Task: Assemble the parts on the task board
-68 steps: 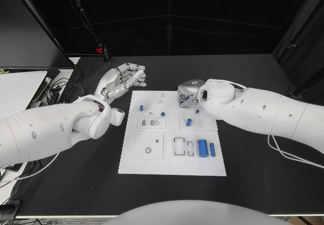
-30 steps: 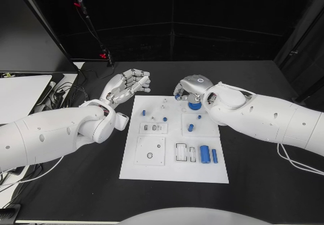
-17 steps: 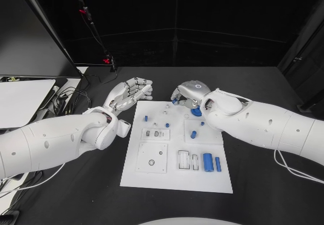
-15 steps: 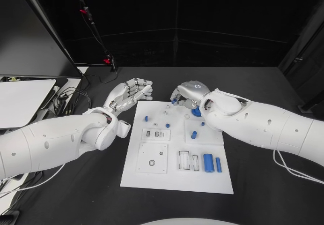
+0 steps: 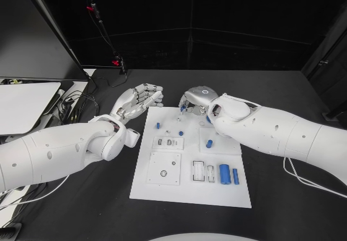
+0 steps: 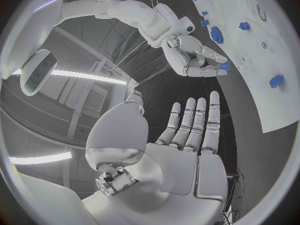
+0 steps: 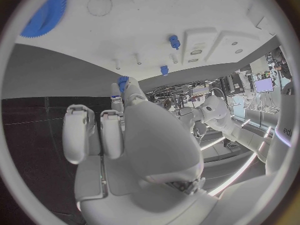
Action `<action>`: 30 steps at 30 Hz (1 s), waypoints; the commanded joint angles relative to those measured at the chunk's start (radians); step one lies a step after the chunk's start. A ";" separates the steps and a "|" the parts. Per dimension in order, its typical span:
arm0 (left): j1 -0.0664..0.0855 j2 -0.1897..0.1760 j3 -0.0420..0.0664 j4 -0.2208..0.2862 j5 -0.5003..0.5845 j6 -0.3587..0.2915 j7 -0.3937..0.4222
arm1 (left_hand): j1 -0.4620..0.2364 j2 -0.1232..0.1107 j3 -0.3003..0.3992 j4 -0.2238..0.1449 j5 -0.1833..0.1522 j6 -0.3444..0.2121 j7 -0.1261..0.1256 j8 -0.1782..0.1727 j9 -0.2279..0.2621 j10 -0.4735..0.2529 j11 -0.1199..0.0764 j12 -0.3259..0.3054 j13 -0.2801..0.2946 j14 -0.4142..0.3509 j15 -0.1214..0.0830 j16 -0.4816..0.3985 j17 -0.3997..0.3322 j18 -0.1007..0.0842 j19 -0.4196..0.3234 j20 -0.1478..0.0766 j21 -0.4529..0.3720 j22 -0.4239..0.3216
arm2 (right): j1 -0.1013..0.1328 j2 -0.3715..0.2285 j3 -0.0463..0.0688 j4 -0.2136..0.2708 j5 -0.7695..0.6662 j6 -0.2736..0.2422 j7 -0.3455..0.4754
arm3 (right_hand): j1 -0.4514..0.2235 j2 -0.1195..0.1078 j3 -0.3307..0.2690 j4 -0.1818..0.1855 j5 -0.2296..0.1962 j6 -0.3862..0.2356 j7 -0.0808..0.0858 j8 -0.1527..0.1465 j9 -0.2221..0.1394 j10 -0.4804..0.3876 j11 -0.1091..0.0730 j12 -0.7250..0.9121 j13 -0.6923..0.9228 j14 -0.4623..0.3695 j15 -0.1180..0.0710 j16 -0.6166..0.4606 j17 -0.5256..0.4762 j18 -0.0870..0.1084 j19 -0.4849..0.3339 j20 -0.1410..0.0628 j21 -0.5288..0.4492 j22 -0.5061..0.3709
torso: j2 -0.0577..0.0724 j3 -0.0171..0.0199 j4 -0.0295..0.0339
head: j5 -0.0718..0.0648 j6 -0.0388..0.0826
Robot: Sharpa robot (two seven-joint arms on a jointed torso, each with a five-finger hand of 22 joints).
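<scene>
The white task board (image 5: 189, 188) lies mid-table. My right hand (image 5: 195, 98) hovers over its far edge and pinches a small blue part (image 6: 224, 66) at its fingertips; the same small blue part (image 7: 123, 81) shows in the right wrist view. A blue gear (image 5: 210, 119) lies on the board just beside that arm, and the same gear (image 7: 44, 12) appears on the board (image 7: 156, 15). My left hand (image 5: 141, 100) hangs over the black table off the board's far left corner, fingers straight and holding nothing. Small blue pegs (image 5: 158, 126) (image 5: 181, 133) (image 5: 209, 143) stand on the board.
Two blue cylinders (image 5: 223, 173) (image 5: 235, 175) lie near the board's right side beside rectangular slots (image 5: 196, 170). A white panel (image 5: 21, 105) and cables (image 5: 76, 108) sit at the table's left edge.
The camera has shifted. My right hand has come up off the blue gear with the small blue part and drifted a little toward the board's far edge. The left hand has stayed still.
</scene>
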State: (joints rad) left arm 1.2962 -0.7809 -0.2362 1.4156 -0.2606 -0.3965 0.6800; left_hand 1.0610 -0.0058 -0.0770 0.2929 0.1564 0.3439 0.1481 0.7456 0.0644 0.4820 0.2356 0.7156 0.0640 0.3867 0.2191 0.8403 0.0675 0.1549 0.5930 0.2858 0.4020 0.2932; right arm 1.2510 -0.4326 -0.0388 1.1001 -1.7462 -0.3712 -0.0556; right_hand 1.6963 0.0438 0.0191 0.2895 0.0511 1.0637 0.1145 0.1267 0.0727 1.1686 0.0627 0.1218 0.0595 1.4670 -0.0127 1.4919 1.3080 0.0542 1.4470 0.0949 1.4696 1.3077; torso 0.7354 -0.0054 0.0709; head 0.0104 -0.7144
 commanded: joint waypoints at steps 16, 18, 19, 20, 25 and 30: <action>0.001 0.003 0.001 -0.003 -0.005 0.017 0.106 | 0.000 0.011 0.002 0.000 0.007 0.006 0.135 -0.006 0.000 -0.001 0.001 0.001 -0.001 -0.007 -0.001 0.001 -0.001 -0.012 -0.001 0.001 -0.002 -0.002 | 0.002 0.045 0.001 -0.082 -0.041 0.042 -0.015 | 0.002 -0.004 0.009 -0.001 -0.004 0.004 0.003 -0.004 -0.001 0.005 -0.002 -0.011 0.000 0.065 0.002 0.004 0.033 -0.010 0.006 0.001 0.003 0.089 | -0.001 -0.0010 -0.0027 | 0.009 -0.010; 0.001 0.003 0.001 -0.003 -0.005 0.017 0.106 | 0.000 0.011 0.002 0.000 0.007 0.006 0.135 -0.006 0.000 -0.001 0.001 0.001 -0.001 -0.007 -0.001 0.001 -0.001 -0.012 -0.001 0.001 -0.002 -0.002 | 0.002 0.051 0.001 -0.090 -0.041 0.041 -0.013 | 0.001 -0.004 0.010 -0.001 -0.004 0.004 0.003 -0.005 -0.001 0.005 -0.002 -0.012 0.000 0.065 0.002 0.004 0.034 -0.010 0.005 0.001 0.003 0.088 | -0.001 -0.0011 -0.0034 | 0.011 -0.013; 0.001 0.003 0.001 -0.003 -0.005 0.017 0.106 | 0.000 0.011 0.002 0.000 0.007 0.006 0.135 -0.006 0.000 -0.001 0.001 0.001 -0.001 -0.007 -0.001 0.001 -0.001 -0.012 -0.001 0.001 -0.002 -0.002 | 0.002 0.054 0.001 -0.095 -0.041 0.039 -0.012 | 0.001 -0.004 0.010 -0.001 -0.004 0.004 0.003 -0.005 -0.001 0.005 -0.002 -0.012 0.000 0.065 0.002 0.004 0.034 -0.010 0.005 0.001 0.003 0.088 | 0.000 -0.0010 -0.0030 | 0.011 -0.013; 0.001 0.003 0.001 -0.003 -0.005 0.018 0.106 | 0.000 0.011 0.002 0.000 0.007 0.006 0.135 -0.006 0.000 -0.001 0.001 0.001 -0.001 -0.007 -0.001 0.001 -0.001 -0.012 -0.001 0.001 -0.002 -0.002 | 0.002 0.057 0.001 -0.099 -0.042 0.038 -0.012 | 0.001 -0.004 0.010 -0.001 -0.004 0.004 0.003 -0.005 -0.001 0.005 -0.002 -0.012 0.000 0.065 0.002 0.004 0.034 -0.010 0.005 0.001 0.003 0.088 | 0.000 -0.0008 -0.0029 | 0.012 -0.013; 0.001 0.005 0.001 -0.006 -0.005 0.019 0.106 | 0.001 0.012 0.001 0.000 0.008 0.006 0.135 -0.006 0.000 -0.001 0.001 0.001 -0.001 -0.007 -0.001 0.002 -0.001 -0.012 -0.001 0.001 -0.002 -0.002 | 0.002 0.070 0.001 -0.117 -0.042 0.034 -0.008 | 0.002 -0.004 0.010 -0.001 -0.004 0.003 0.003 -0.005 -0.001 0.005 -0.002 -0.013 0.000 0.065 0.002 0.004 0.033 -0.010 0.005 0.001 0.003 0.089 | -0.001 -0.0018 -0.0034 | 0.013 -0.017; 0.001 0.006 0.001 -0.007 -0.005 0.020 0.105 | 0.001 0.012 0.001 0.000 0.008 0.006 0.135 -0.006 0.000 -0.001 0.001 0.001 -0.001 -0.007 -0.001 0.002 -0.001 -0.012 -0.001 0.001 -0.002 -0.002 | 0.002 0.079 0.001 -0.126 -0.042 0.032 -0.004 | 0.002 -0.004 0.011 -0.001 -0.004 0.003 0.003 -0.006 -0.001 0.005 -0.002 -0.015 0.000 0.065 0.002 0.004 0.033 -0.009 0.005 0.001 0.003 0.088 | 0.000 -0.0020 -0.0035 | 0.014 -0.019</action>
State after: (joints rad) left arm 1.2963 -0.7761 -0.2362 1.4087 -0.2607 -0.3893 0.6800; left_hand 1.0610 -0.0059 -0.0770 0.2929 0.1585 0.3439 0.1481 0.7457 0.0644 0.4820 0.2356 0.7156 0.0640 0.3867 0.2191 0.8403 0.0675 0.1549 0.5930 0.2858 0.4020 0.2927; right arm 1.2508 -0.3563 -0.0384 0.9755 -1.7794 -0.3390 -0.0656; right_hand 1.6962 0.0437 0.0244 0.2896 0.0511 1.0633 0.1145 0.1264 0.0708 1.1685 0.0627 0.1119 0.0595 1.4670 -0.0127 1.4919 1.3077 0.0542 1.4470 0.0948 1.4696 1.3075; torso 0.7349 -0.0070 0.0676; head 0.0238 -0.7323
